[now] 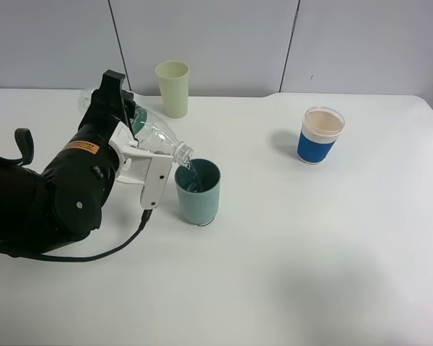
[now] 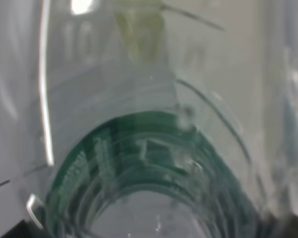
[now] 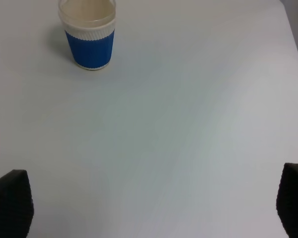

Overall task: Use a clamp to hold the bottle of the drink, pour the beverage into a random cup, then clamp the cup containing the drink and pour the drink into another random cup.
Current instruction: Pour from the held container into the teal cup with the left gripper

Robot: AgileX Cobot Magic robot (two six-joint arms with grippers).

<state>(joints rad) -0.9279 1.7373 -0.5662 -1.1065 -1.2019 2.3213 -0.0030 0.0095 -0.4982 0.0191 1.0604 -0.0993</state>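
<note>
Exterior high view: left tool [image 1: 133,133] clamped on the bottle [image 1: 159,138], which is tipped neck-down so its mouth sits just over the teal cup [image 1: 199,198]. The beverage [image 1: 191,173] streams in. Right tool [image 3: 154,206] wide, empty, over the bench [image 1: 310,252], facing the blue-sleeved cup [image 1: 320,137], probably placed for the second pour. Green label [image 2: 89,163] and orange arm sticker [image 1: 81,147]: writing unreadable.

High camera looks down over the whole surface [image 1: 310,274]; left wrist lens sits tight against the bottle [image 2: 154,168]; right wrist view, farther back, shares the blue-sleeved cup [image 3: 89,47].
</note>
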